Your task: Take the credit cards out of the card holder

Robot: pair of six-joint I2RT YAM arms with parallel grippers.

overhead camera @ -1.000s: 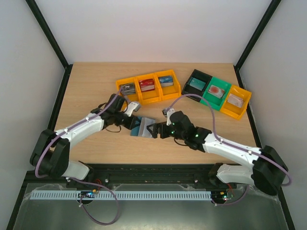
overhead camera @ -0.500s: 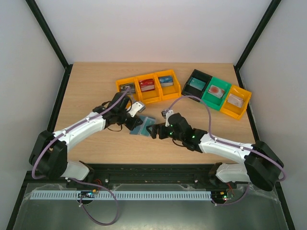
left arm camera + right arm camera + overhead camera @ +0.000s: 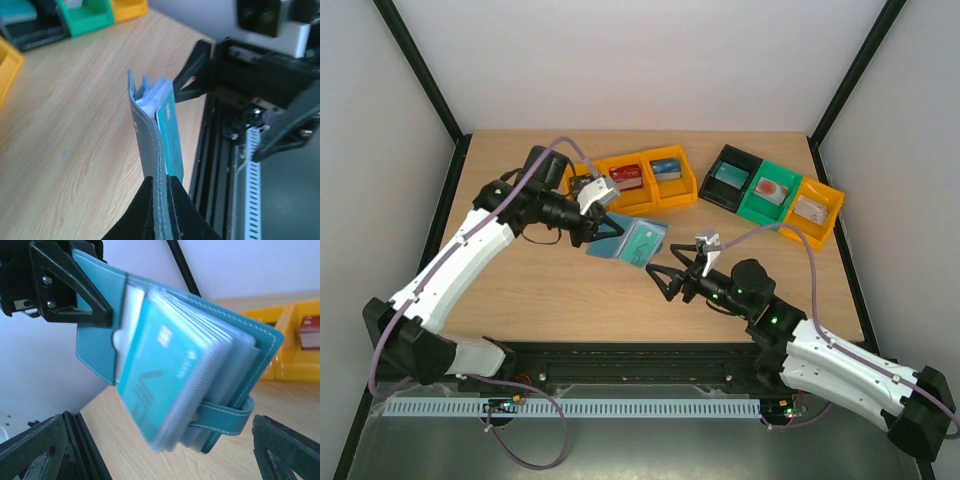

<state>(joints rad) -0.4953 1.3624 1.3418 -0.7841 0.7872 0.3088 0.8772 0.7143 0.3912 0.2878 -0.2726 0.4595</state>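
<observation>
The teal-blue card holder (image 3: 612, 243) hangs open in the air above the table, with its pale clear sleeves fanned out. My left gripper (image 3: 601, 227) is shut on the edge of its cover (image 3: 150, 150). A teal credit card (image 3: 643, 240) sits in the front sleeve; it also shows in the right wrist view (image 3: 155, 375). The strap (image 3: 225, 415) loops round the sleeves. My right gripper (image 3: 668, 277) is open and empty, just in front of and below the holder, apart from it. Its fingers (image 3: 35, 445) frame the holder (image 3: 250, 350).
A yellow three-compartment bin (image 3: 638, 197) stands behind the holder with cards in it. A black, green and yellow row of bins (image 3: 741, 208) stands at the back right, also with cards. The table's near edge and black rail (image 3: 220, 150) lie under the right arm.
The left arm has lifted the card holder up and toward the back right. The right gripper has risen and moved slightly to the right, and the sleeves now hang fanned out.
</observation>
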